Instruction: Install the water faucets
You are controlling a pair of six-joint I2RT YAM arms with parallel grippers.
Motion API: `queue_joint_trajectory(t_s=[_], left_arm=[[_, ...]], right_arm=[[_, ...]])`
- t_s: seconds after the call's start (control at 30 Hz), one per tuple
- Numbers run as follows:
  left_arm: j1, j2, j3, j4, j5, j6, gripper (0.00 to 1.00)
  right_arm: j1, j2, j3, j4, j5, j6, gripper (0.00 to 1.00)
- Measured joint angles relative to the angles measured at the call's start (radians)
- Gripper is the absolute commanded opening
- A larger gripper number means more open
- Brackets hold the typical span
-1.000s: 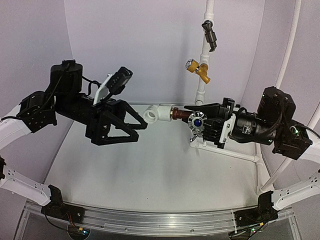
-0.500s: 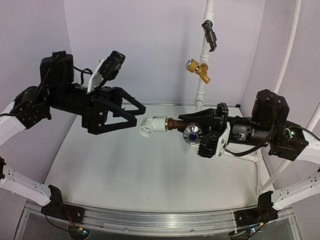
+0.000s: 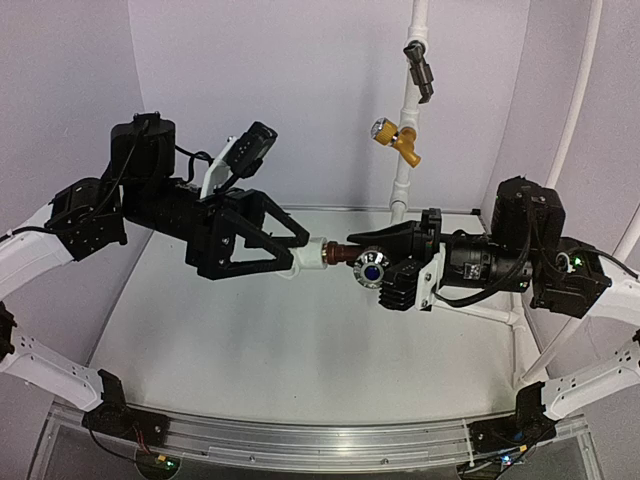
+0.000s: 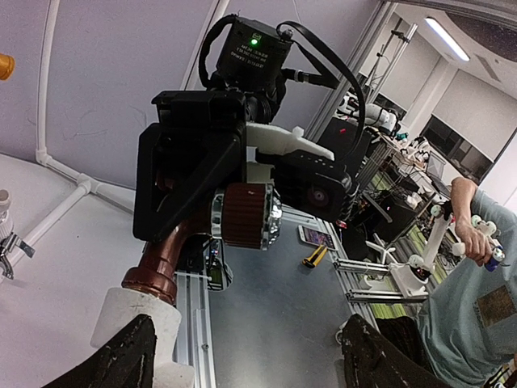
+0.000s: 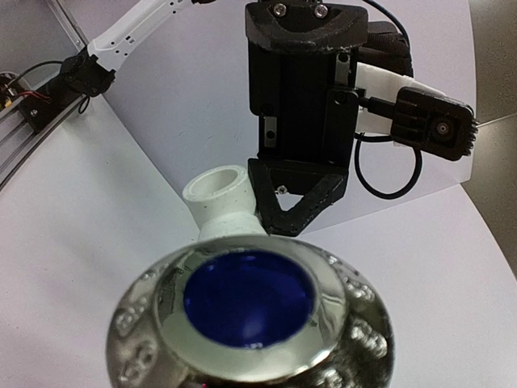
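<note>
Left gripper [image 3: 296, 254] has advanced to straddle the white elbow fitting [image 5: 216, 192].

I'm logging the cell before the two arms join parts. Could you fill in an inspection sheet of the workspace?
Surface: white table, both arms raised above it.
Job's things: dark reddish-brown metal faucet with blue-centred round knob, white plastic elbow fitting on its copper-coloured stem, held off the table.
Clutter: phone and yellow-handled item on the grey surface beyond the metal rail.
Grippers: right gripper shut on the faucet; left gripper open, fingers either side of the elbow fitting.
Cables: black cables looped at both wrists, clear of the faucet.
Surroundings: white pipe frame carrying a yellow-brass valve and a dark grey valve.
</note>
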Motion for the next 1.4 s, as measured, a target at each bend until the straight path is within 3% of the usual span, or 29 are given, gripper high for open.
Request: queue_joint_trajectory(t_s=[0.47, 0.77, 1.4], left_arm=[[-0.001, -0.005, -0.074, -0.010, 0.019, -0.001, 0.78], [-0.001, -0.008, -0.089, -0.023, -0.087, -0.009, 0.87], [0.005, -0.083, -0.159, 0.214, -0.040, -0.196, 0.91]], right_arm=[[0.000, 0.021, 0.033, 0.023, 0.081, 0.065, 0.00], [-0.002, 0.007, 0.051, 0.070, 0.028, 0.128, 0.00], [0.015, -0.014, 0.042, 0.025, -0.061, 0.074, 0.00]])
